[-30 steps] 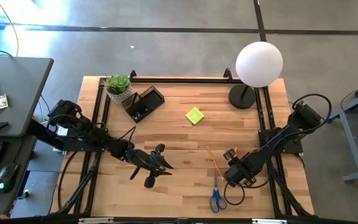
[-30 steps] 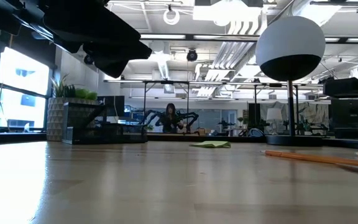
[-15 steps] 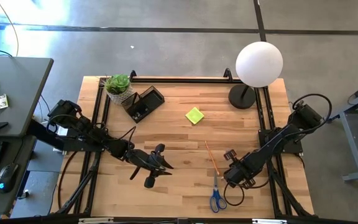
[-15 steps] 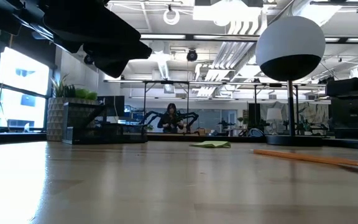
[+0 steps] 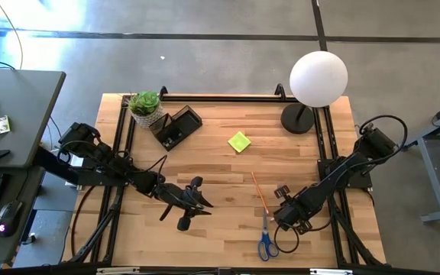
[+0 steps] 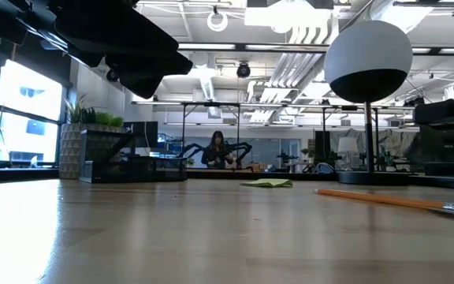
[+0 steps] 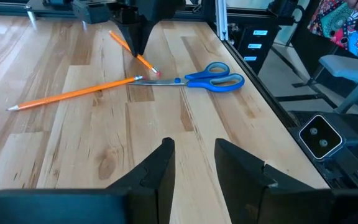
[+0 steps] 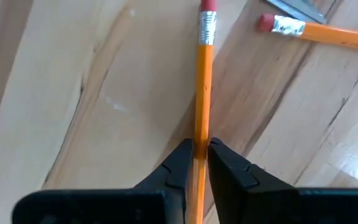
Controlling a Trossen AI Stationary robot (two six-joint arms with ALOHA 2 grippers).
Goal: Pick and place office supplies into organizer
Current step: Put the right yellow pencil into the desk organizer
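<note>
On the right side of the wooden counter [image 5: 220, 153], near its front edge, the right pincer [image 8: 199, 163] is pressed on an orange pencil [image 8: 201, 93], with its two dark fingers [image 8: 178, 167] pinching the wooden shaft from both sides. This pencil has a silver metal band and a pink-red eraser at its end, and it lies low on the wood. A second pencil [image 7: 73, 93] of the same orange color is just beside it, also with a metal band and a pink eraser, and its eraser end comes close to the tips of the scissors [image 7: 197, 77]. The scissors have bright blue handles and grey blades, they lie flat and closed near the front edge of the counter. A yellow-green square pad of sticky notes [image 5: 239, 141] lies alone in the middle of the counter, well apart from the pencils. The organizer [image 5: 177, 127], a dark rectangular box, stands at the back left part, turned at an angle, just beside a small green plant [image 5: 146, 105] in a pot. A lamp with a white round globe [image 5: 318, 79] stands at the back right corner. The left pincer [image 7: 191, 163] waits over the front left part of the counter, its fingers a little spread and holding nothing.
</note>
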